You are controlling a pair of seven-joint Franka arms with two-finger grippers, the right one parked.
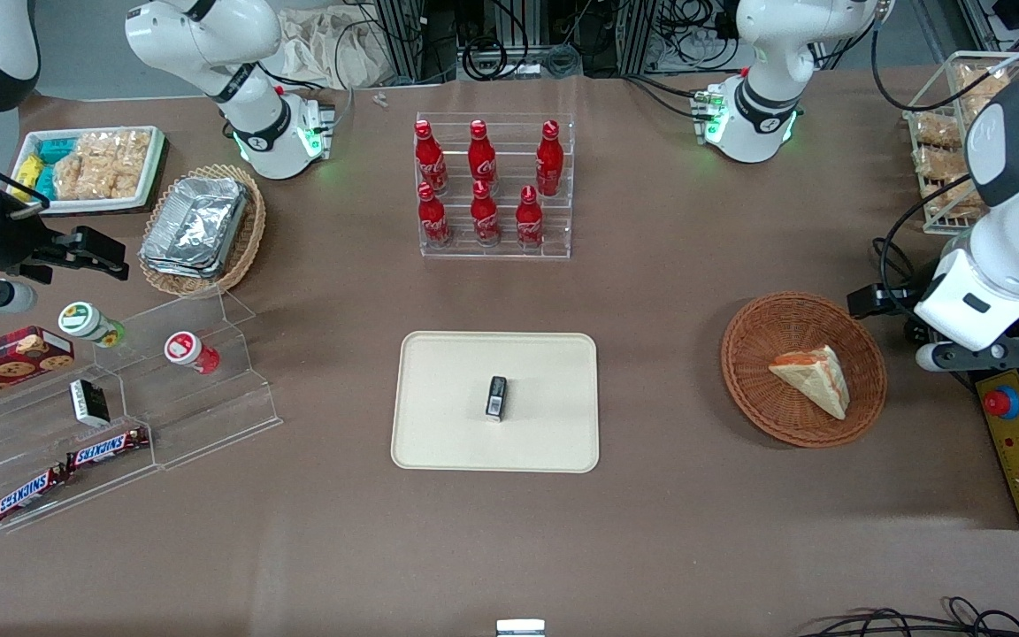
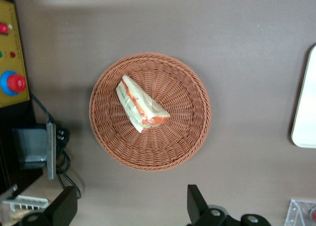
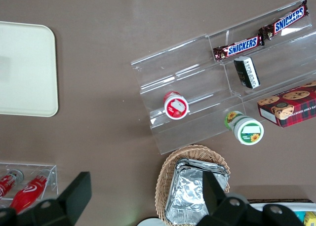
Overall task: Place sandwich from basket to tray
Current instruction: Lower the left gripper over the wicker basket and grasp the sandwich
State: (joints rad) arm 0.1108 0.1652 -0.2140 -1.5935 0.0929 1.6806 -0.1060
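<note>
— Where was the triangular white-bread sandwich with red-orange and green filling [image 1: 815,379]?

— At the right of the front view, it lay in the round reddish-brown wicker basket [image 1: 753,389], well apart from the cream rectangular tray [image 1: 448,433] at centre frame. A small black packet [image 1: 496,396] lay on that tray.

— And the left arm's gripper [image 2: 132,206]?

— It hovered above the brown counter [image 2: 247,48] beside the basket, clear of the rim. Its black fingers [image 2: 197,204] stood wide apart, holding nothing. The sandwich [image 2: 140,105] lay untouched.
</note>
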